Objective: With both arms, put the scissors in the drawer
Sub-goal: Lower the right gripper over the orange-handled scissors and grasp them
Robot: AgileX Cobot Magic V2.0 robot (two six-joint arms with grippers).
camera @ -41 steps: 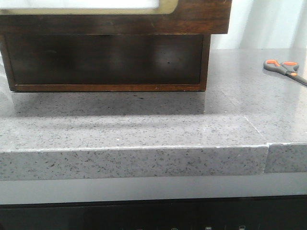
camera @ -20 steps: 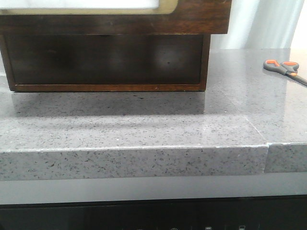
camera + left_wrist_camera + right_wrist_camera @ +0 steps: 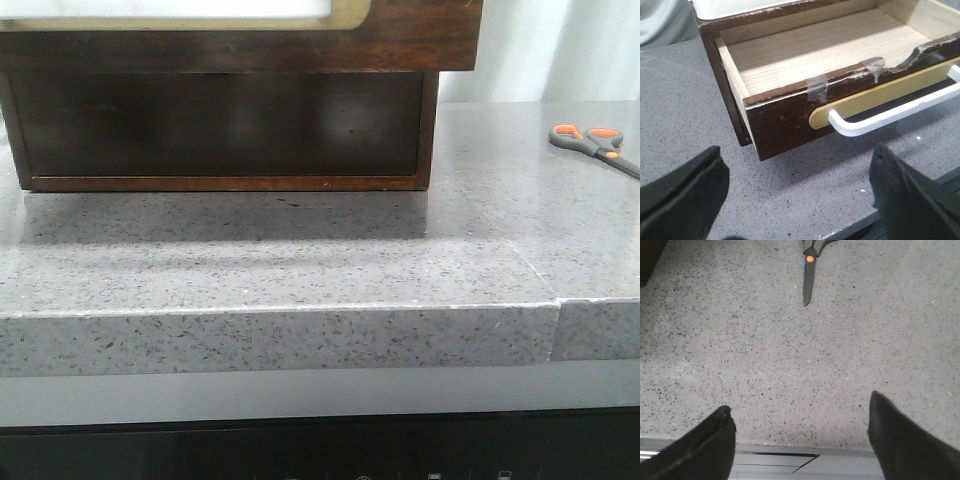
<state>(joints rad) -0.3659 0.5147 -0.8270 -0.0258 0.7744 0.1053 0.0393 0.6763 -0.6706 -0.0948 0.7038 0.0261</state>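
Speckled grey stone forms the tabletop (image 3: 300, 260), with a thick squared near edge; on it stands a dark brown wooden cabinet (image 3: 225, 125), its drawer (image 3: 790, 52) pulled out, pale grain inside, a white bar handle (image 3: 890, 112) on front. Scissors (image 3: 594, 145) lie flat at far right, well apart from the drawer; the right gripper (image 3: 800, 440) gapes wide and empty with the blade tip beyond it; the left gripper (image 3: 797, 195), equally spread and empty, faces the drawer front.

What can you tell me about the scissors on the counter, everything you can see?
The scissors are small, with dark grey handles, orange-lined finger loops and an orange pivot screw. The grey blades are closed. They lie flat on the speckled grey stone counter, right of the wooden cabinet, partly cut off by the frame edge. Nothing touches them but the counter; the right claw is open, apart from them.
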